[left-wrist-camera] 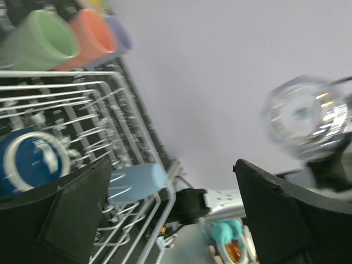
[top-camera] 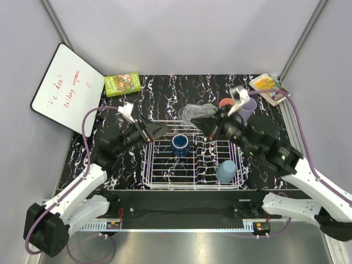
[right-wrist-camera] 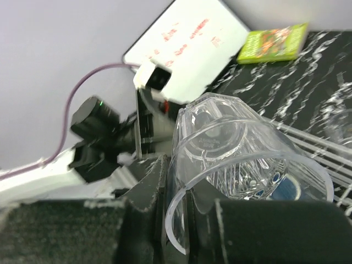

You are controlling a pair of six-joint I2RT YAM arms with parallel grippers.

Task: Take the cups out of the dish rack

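Right gripper (right-wrist-camera: 181, 220) clamps a faceted clear glass (right-wrist-camera: 236, 148) over the wire-grid dish rack (top-camera: 165, 165).

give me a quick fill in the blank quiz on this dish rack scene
1. The right gripper is shut on a ___ glass.
2. The left gripper is ___.
3. Two cups sit in the dish rack: a light blue-grey cup and a dark ___ cup.
Missing words: clear; open; blue
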